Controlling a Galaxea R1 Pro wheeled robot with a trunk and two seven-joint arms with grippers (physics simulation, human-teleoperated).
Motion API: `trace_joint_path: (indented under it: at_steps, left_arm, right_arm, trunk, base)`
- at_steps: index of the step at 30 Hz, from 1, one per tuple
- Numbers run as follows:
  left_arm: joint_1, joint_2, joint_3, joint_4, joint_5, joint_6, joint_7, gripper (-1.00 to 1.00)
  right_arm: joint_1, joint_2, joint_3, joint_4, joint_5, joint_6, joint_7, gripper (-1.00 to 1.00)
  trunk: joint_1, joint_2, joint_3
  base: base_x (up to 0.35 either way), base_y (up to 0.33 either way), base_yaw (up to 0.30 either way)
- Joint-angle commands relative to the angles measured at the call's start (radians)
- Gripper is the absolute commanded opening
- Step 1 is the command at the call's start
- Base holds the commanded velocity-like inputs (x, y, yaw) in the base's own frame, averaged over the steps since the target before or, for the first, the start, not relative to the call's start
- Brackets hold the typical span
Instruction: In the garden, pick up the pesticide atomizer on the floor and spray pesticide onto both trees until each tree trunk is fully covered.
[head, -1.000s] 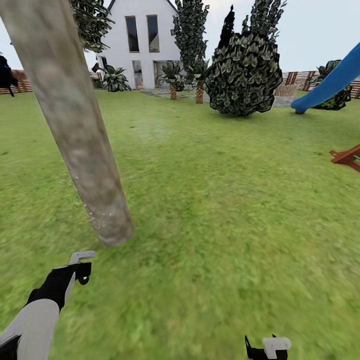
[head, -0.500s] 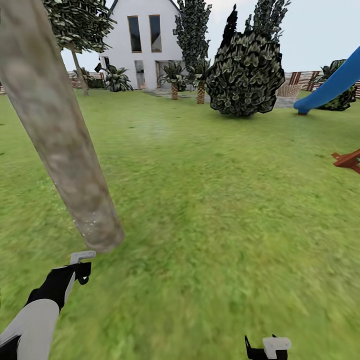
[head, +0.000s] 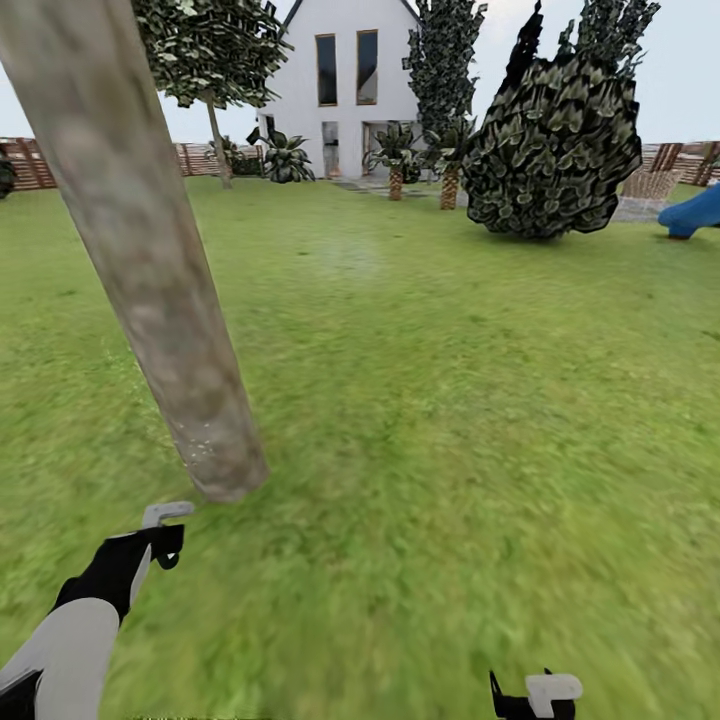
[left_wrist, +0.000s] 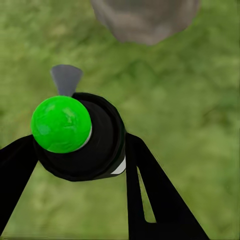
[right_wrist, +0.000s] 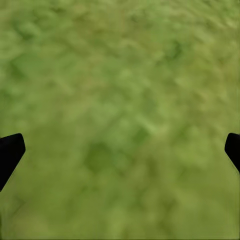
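Left pincer (left_wrist: 80, 150) pinching pesticide atomizer (left_wrist: 75, 135), nozzle facing tree trunk (head: 150, 290) base at 12 o'clock for spraying; white pesticide specks (head: 200, 445) showing low. Right pincer (right_wrist: 120, 145) spread, idling over grass (right_wrist: 120, 75).

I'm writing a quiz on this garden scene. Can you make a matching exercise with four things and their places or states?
Things:
1. pesticide atomizer
2. right hand
3. near tree trunk
4. white house

Places or states:
A. open over grass
B. far across the lawn
C. held in the left hand
D. leaning, white specks near its base

Pairs: 1-C, 2-A, 3-D, 4-B
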Motion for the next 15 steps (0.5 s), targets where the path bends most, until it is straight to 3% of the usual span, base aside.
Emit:
trace_joint_path:
  at_steps: [1, 3, 6, 7, 8, 10, 11, 13, 15]
  left_arm:
    - [0.0, -0.001, 0.0, 0.0, 0.001, 0.0, -0.003, -1.0]
    - [-0.006, -0.017, 0.0, -0.002, 0.001, -0.003, -0.008, -1.0]
    - [-0.021, -0.087, -0.002, -0.004, -0.002, -0.003, -0.012, -1.0]
    - [-0.049, -0.099, -0.003, -0.004, -0.003, 0.006, -0.013, -1.0]
    - [-0.058, -0.093, -0.002, -0.004, -0.003, 0.009, -0.014, -1.0]
    - [-0.082, -0.02, -0.002, -0.004, -0.001, 0.012, -0.016, -1.0]
    - [-0.088, 0.004, -0.002, -0.004, 0.0, 0.013, -0.017, -1.0]
    - [-0.094, 0.008, -0.004, -0.003, -0.005, 0.015, -0.074, -1.0]
    - [-0.128, -0.022, -0.071, -0.003, -0.004, 0.068, -0.127, -1.0]
  right_arm:
    - [0.0, 0.0, 0.0, 0.0, 0.0, 0.0, 0.0, 1.0]
    - [0.0, 0.0, 0.0, 0.0, 0.0, -0.001, -0.001, 1.0]
    - [0.0, -0.001, 0.0, -0.001, 0.0, -0.001, -0.001, 1.0]
    - [0.0, -0.002, 0.0, 0.0, 0.0, -0.001, -0.002, 1.0]
    - [0.0, -0.002, 0.0, 0.0, 0.0, -0.001, -0.002, 1.0]
    - [0.0, -0.002, -0.001, -0.001, 0.0, 0.0, -0.002, 1.0]
    - [0.0, -0.002, -0.001, -0.001, 0.0, -0.001, -0.002, 1.0]
    - [0.0, -0.002, -0.002, 0.0, 0.0, 0.0, -0.002, 1.0]
    - [0.0, -0.002, 0.0, 0.0, 0.0, 0.0, -0.002, 1.0]
  trunk:
    - [0.0, 0.0, 0.0]
    - [0.0, 0.0, 0.0]
    - [0.0, 0.0, 0.0]
    - [0.0, 0.0, 0.0]
    - [0.0, 0.0, 0.0]
    - [0.0, 0.0, 0.0]
    - [0.0, 0.0, 0.0]
    - [0.0, 0.0, 0.0]
    - [0.0, 0.0, 0.0]
  base:
    - [0.019, -0.015, 0.278]
    - [0.007, -0.006, 0.185]
    - [0.001, -0.001, 0.02]
    - [0.0, 0.0, 0.002]
    - [0.0, 0.0, 0.0]
    - [0.0, 0.0, 0.0]
    - [0.0, 0.0, 0.0]
    - [0.0, 0.0, 0.0]
    - [0.0, 0.0, 0.009]
